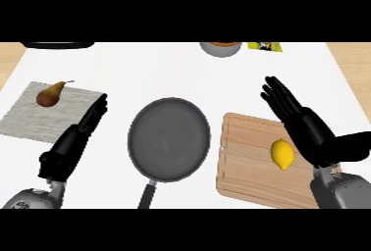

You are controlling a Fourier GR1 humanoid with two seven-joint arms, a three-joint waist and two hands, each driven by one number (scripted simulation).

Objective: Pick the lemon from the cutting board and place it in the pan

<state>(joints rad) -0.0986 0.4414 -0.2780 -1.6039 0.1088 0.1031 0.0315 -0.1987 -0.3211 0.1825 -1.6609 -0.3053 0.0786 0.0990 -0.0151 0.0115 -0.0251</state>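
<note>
- on the far left lies one grey cloth [33, 117] with one pear [49, 94] resting on it, well apart from the task's things.
- just right of the cloth, my left hand [72, 142] is at rest with fingers straight, holding nothing.
- at the middle sits one dark pan [169, 139], its handle pointing toward the near edge, nothing in it yet.
- right of the pan, almost touching it, lies one wooden cutting board [246, 171], and the one lemon [282, 154] lies near its middle.
- over the board's right side hovers my right hand [308, 130], fingers stretched out and spread, thumb out to the right, gripping nothing; it hangs just beside the lemon.
- i judge this to be the reach, with the grasp not yet made; next i must lower the hand, curl round the lemon, lift, and carry it left to the pan.
- at the far edge i count one bowl [220, 48], one yellow packet [265, 46] and one dark object [58, 45], partly cut off.
</note>
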